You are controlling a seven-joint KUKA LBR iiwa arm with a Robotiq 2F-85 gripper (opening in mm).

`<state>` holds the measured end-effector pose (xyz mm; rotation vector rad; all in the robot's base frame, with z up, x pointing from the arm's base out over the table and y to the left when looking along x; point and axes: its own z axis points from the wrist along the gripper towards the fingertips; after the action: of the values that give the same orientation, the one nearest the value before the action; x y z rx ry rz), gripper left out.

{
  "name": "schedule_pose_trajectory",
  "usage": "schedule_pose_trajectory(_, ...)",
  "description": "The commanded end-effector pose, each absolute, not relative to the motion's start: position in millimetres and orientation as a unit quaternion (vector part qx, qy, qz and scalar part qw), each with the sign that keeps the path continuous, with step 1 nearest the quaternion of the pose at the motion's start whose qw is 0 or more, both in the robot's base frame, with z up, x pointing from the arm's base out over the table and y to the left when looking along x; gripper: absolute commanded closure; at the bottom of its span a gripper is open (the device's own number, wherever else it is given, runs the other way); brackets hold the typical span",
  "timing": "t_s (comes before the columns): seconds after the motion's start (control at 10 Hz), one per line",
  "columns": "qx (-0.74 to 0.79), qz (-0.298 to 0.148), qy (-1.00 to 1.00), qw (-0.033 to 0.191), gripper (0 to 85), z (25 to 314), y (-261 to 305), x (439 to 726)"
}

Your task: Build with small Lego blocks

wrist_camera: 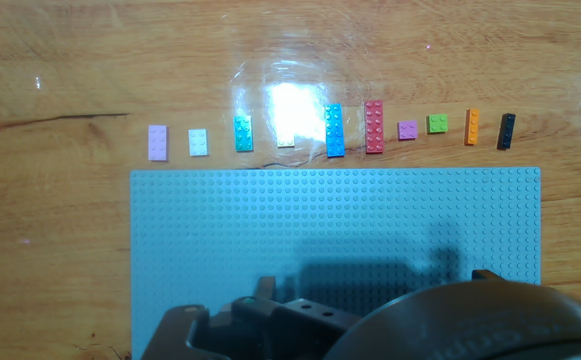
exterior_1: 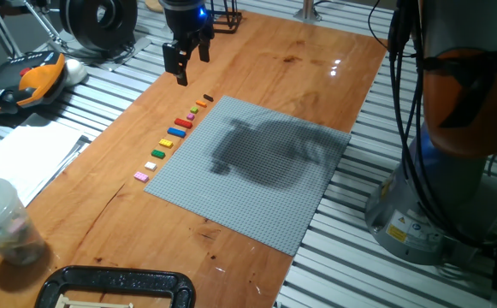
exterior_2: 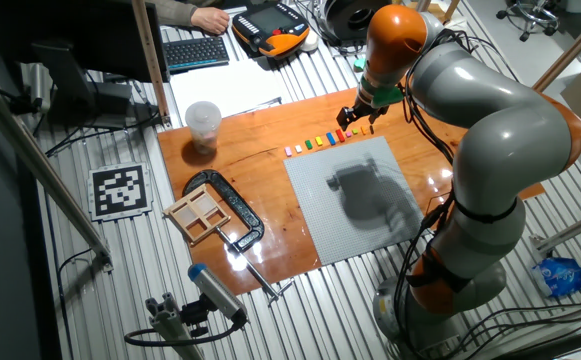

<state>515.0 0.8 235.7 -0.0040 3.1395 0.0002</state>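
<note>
The grey baseplate (exterior_1: 248, 171) lies nearest on the wooden table (exterior_1: 257, 60), and no brick sits on it, so as far as the pictures show the building has not begun and every placement is left. Just beyond its far edge the small Lego blocks (exterior_1: 173, 139) lie in 1 row on the wood, apart from each other and just beside the plate. The gripper (exterior_1: 186, 58) hangs above the baseplate, its fingers spread and grasping nothing. The hand view counts 10 bricks, from pink (wrist_camera: 157, 142) to the dark one (wrist_camera: 506, 131), though glare washes out the 4th; the fixed views cannot separate them so well. Both fixed views show a plastic cup (exterior_2: 202, 124) and a clamp (exterior_2: 225, 208).
</note>
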Motion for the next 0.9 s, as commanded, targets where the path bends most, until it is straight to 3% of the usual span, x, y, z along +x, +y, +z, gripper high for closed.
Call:
schedule_pose_trajectory(0.0,0.087,-0.022,0.996,-0.003,68.0,235.8,0.7,514.9)
schedule_pose_trajectory(0.8,0.089,-0.024,0.996,-0.005,68.0,238.4,2.5,514.7)
